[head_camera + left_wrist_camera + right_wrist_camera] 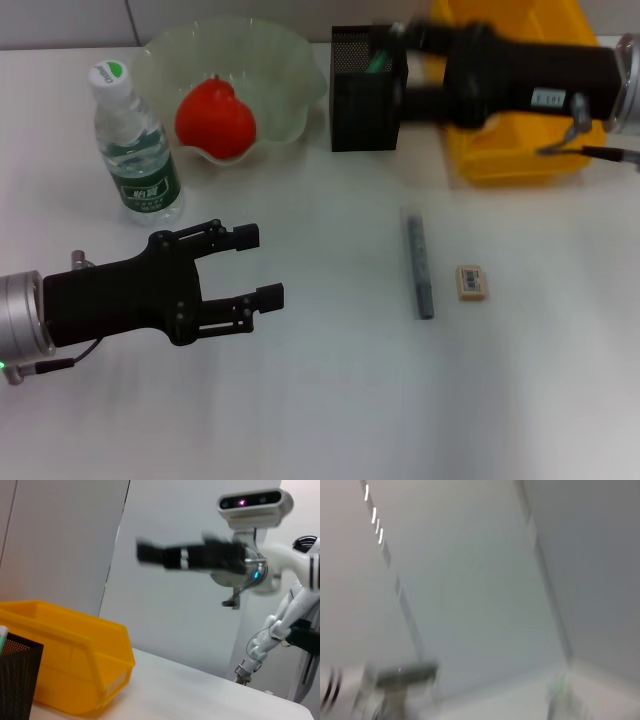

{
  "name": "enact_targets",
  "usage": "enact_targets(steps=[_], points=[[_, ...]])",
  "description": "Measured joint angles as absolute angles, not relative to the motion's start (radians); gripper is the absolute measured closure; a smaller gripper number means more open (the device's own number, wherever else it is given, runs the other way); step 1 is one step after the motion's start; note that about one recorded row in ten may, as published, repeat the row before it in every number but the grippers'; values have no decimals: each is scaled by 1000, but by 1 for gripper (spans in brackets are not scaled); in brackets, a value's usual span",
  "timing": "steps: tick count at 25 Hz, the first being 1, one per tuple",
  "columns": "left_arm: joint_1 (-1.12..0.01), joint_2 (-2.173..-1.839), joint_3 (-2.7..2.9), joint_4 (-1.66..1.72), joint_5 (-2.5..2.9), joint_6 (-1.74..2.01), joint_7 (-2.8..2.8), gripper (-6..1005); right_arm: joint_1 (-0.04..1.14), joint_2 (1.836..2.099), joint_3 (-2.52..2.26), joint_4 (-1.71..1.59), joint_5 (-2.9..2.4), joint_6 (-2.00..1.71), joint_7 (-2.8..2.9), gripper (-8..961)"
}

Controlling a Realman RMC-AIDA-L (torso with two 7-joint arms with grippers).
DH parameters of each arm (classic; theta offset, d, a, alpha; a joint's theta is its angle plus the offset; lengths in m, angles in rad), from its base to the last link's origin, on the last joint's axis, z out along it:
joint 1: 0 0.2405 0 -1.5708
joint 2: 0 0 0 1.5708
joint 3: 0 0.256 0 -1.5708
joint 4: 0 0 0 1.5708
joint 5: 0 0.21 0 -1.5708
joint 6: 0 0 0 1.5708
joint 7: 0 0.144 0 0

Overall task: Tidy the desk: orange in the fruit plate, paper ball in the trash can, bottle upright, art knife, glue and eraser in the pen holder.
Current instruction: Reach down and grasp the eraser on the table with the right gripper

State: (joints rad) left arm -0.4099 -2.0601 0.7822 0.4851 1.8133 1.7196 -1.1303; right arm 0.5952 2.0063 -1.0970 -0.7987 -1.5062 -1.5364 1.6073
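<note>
Honestly, the right gripper [395,45] over the pen holder [368,90] could tip it; its fingers are open. Left gripper [262,267] hovers spread, empty.

Right gripper [400,45] blurred over the pen holder [367,95]; fingers open, and the green item at its tip cannot be identified. Trash can [510,150] largely hidden behind the right arm, far edge cut off. Right wrist view smeared throughout. Eraser [472,282] wrapper print too small to read.

orange [215,120] in fruit plate [290,60], bottle [137,148] left
</note>
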Motion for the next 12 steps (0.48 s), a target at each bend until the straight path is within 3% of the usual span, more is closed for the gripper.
enact_targets(steps=[4, 12], points=[[-407, -2058, 785, 490, 1814, 1722, -1129, 187, 688, 1983, -1031, -933, -1923, -1682, 1902, 170], [-401, -2042, 790, 492, 1816, 1725, -1134, 187, 794, 1993, -1037, -1049, -2349, -1792, 2044, 189]])
